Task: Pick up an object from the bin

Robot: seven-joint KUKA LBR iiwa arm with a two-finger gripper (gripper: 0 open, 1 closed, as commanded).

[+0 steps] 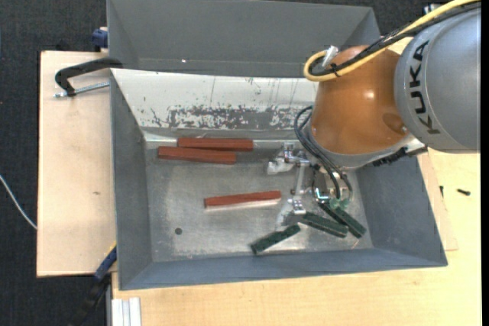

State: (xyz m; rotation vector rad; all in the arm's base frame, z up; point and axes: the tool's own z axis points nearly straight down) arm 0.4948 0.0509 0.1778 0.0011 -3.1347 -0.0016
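Observation:
My gripper point(290, 183) hangs low over the right half of the bin floor, under the orange wrist cover. Its two metal fingertips point(284, 159) stand apart, open, and nothing shows between them. A red-brown flat stick point(242, 200) lies on the floor just to the left, its right end close to the nearer fingertip. A dark green stick point(275, 239) lies tilted in front of the gripper. Two more dark green sticks point(327, 224) lie side by side at the front right, partly under the wrist.
Two more red-brown sticks point(197, 155) lie side by side along the foot of the back wall at the left. The arm and its orange cover hide the bin's right rear corner. Bare floor lies at the front left.

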